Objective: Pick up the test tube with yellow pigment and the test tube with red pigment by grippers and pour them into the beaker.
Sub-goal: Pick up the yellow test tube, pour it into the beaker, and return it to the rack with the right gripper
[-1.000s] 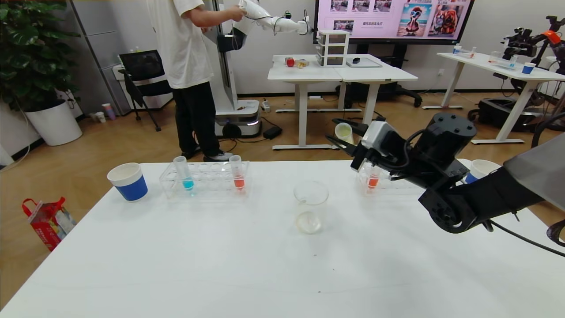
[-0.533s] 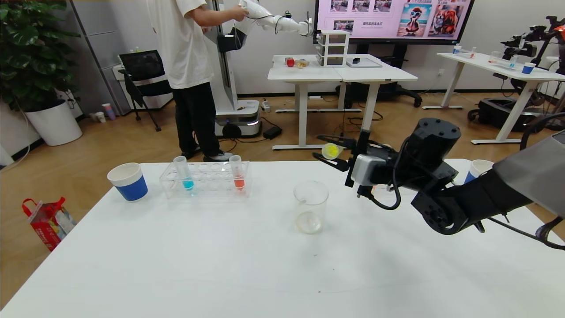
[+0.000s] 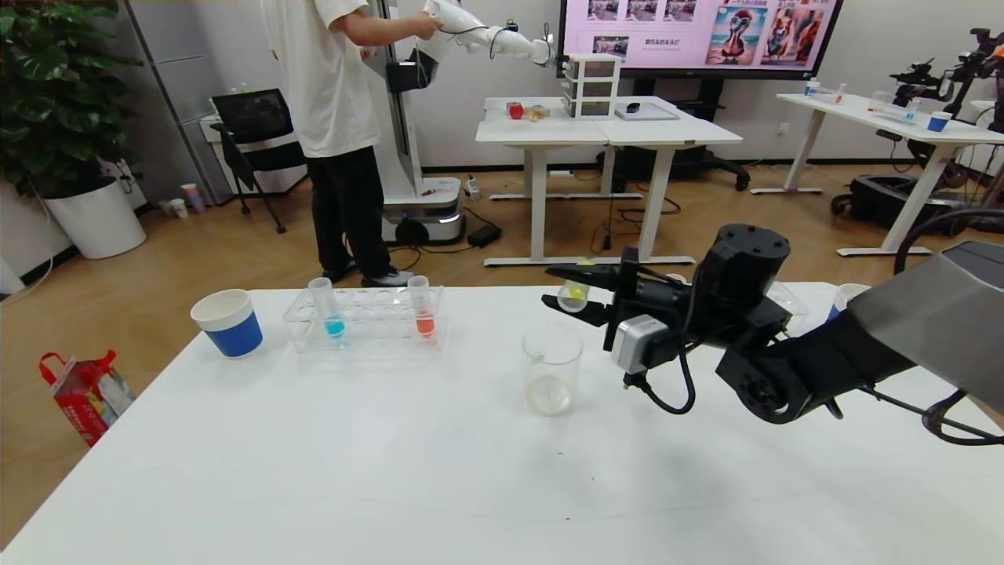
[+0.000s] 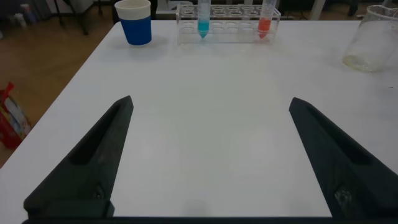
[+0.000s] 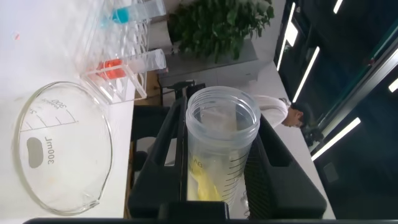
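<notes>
Yellow tube [image 3: 574, 295] is clamped between the fingers of my right claw [image 3: 579, 292], and over the last second I have swung it in from the right end of the counter [image 3: 314, 471], rolling my wrist as I went, so that it has gone from roughly upright to lying nearly level. It now hangs just above and a little behind the beaker [image 3: 552, 367], which stands near the middle of the counter toward the far edge. In my right wrist view the tube's open mouth [image 5: 222, 118] points toward the beaker rim [image 5: 62, 146], and the yellow liquid lies along the tube's lower wall rather than pooled at the tip. I see no stream, and the beaker bottom looks almost clear, so I judge that the pour has not properly begun; it should need more tilt, with the mouth kept over the opening and not outside the rim. The red tube [image 3: 423, 308] stands in the rack [image 3: 365, 318] toward the far left of the counter, beside the blue tube [image 3: 328, 308], with a paper cup [image 3: 227, 322] further left; that one is not yet picked up. My left claw [image 4: 205, 155] hangs spread and empty low over the counter's near left part, holding nothing.
</notes>
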Controlling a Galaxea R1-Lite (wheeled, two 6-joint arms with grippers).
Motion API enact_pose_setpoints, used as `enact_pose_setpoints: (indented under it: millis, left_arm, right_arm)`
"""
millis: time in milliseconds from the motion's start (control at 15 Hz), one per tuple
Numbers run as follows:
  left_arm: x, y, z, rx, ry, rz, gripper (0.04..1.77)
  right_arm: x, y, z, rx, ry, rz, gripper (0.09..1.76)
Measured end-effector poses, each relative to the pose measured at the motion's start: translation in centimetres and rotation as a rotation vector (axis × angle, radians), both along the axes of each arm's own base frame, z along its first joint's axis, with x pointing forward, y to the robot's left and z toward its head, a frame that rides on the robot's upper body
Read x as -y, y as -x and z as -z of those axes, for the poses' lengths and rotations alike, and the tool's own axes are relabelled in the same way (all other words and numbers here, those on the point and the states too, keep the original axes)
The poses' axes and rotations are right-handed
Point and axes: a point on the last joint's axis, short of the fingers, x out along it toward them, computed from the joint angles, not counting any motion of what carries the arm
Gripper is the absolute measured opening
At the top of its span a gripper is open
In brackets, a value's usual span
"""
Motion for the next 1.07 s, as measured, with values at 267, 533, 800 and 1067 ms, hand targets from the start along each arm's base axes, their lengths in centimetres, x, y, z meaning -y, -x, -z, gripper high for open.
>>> enact_pose_setpoints:
  millis: [267,533,800,1067]
  left_arm:
    - [0.0,0.0,0.0,0.000,0.000,0.000,1.75]
    - [0.0,0.0,0.0,0.000,0.000,0.000,1.75]
    - [0.0,0.0,0.0,0.000,0.000,0.000,1.75]
    - [0.0,0.0,0.0,0.000,0.000,0.000,1.75]
  right_arm:
    - [0.0,-1.1,0.6,0.071,0.028,-0.014,0.51]
    - [-0.3,-2.0,0.9,0.146,0.056,-0.009,0.51]
    - [-0.1,-2.7,1.2,0.207,0.108,-0.010,0.51]
    - [0.4,-3.2,1.5,0.243,0.131,0.006,0.51]
